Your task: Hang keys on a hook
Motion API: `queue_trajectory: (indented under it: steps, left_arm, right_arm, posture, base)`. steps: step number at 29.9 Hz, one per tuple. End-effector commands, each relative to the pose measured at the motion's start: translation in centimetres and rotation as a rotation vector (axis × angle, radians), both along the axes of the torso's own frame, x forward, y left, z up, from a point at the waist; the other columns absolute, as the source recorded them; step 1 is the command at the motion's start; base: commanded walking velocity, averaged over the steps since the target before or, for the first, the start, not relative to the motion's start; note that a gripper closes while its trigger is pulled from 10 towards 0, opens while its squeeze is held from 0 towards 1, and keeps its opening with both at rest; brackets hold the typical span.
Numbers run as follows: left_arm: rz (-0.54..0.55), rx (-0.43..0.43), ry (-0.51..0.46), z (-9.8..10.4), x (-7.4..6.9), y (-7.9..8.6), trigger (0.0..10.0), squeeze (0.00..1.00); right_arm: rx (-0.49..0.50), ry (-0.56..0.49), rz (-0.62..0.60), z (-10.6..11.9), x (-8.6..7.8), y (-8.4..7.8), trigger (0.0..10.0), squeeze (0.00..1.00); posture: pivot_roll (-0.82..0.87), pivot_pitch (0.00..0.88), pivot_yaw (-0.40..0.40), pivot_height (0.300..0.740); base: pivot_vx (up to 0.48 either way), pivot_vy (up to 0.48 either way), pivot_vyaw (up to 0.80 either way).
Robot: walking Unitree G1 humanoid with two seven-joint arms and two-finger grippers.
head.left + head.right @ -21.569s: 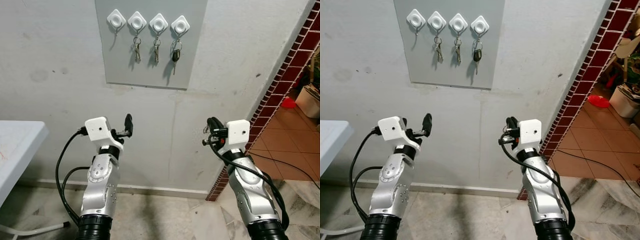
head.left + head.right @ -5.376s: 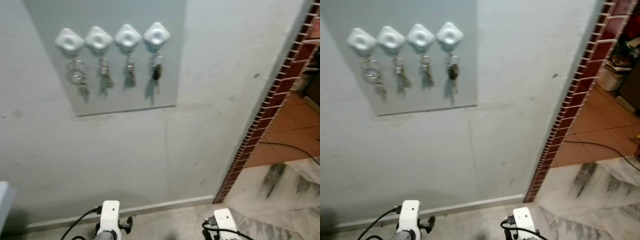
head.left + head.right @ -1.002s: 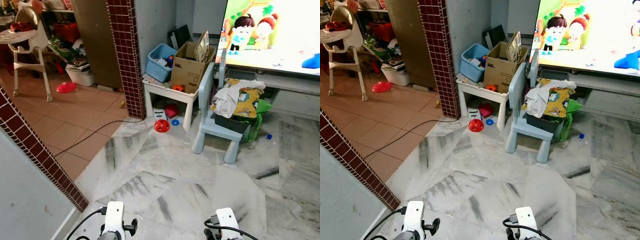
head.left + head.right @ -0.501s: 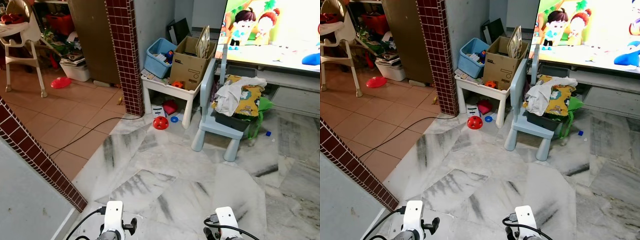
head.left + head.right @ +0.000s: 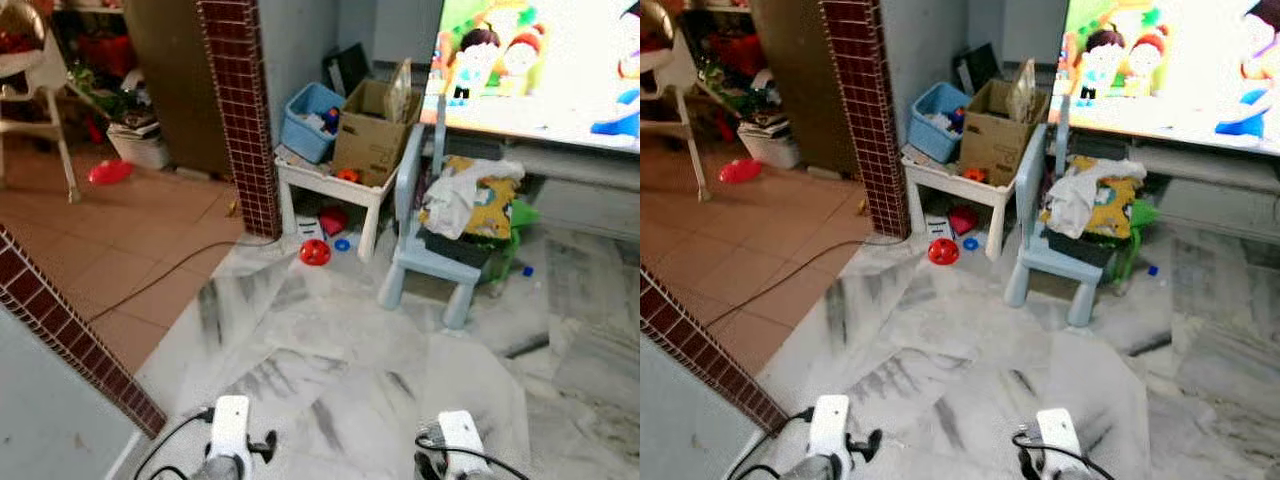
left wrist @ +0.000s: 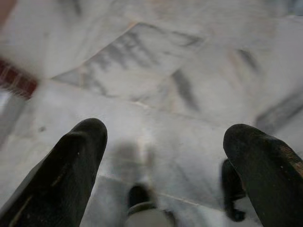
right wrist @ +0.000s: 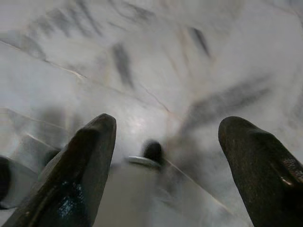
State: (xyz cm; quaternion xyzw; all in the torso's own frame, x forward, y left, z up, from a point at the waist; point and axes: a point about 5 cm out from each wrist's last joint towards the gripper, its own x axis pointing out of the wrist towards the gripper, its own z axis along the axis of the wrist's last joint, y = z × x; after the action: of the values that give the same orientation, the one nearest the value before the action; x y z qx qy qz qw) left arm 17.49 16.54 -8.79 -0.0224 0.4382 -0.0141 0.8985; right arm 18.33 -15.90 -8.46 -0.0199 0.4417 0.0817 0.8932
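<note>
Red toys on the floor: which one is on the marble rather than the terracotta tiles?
The red ball by the small white table; the other red toy lies on the terracotta tiles.

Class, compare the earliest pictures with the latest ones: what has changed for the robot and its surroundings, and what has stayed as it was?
The camera has turned from the grey key board on the wall, where a fourth bunch came to hang on the once-bare hook, to a room with a blue chair and red ball. The left end effector and right end effector, raised before, now hang low over the marble floor. Both are open and empty.
</note>
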Motion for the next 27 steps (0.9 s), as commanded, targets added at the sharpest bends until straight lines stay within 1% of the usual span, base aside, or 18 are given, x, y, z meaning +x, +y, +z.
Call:
queue_trajectory:
  steps: [1,9,27]
  left_arm:
    - [-0.018,-0.020,-0.036,0.54,1.23,-1.00,10.0,0.00]
    - [-0.015,-0.020,-0.040,0.61,1.36,-0.91,10.0,0.00]
    - [-0.025,-0.012,-0.038,0.65,1.48,-0.91,10.0,0.00]
  right_arm:
    - [-0.019,0.022,-0.021,-0.22,-0.57,-1.15,10.0,0.00]
    - [-0.015,0.022,-0.024,-0.19,-0.49,-1.08,10.0,0.00]
    - [-0.012,0.013,-0.023,-0.09,-0.29,-1.02,10.0,0.00]
  posture:
    - [-0.03,0.000,0.013,0.740]
    - [-0.03,0.000,0.014,0.740]
    - [-0.03,0.000,0.014,0.740]
  base:
    - [0.000,0.000,-0.63]
    - [0.000,0.000,-0.59]
    - [0.000,0.000,0.00]
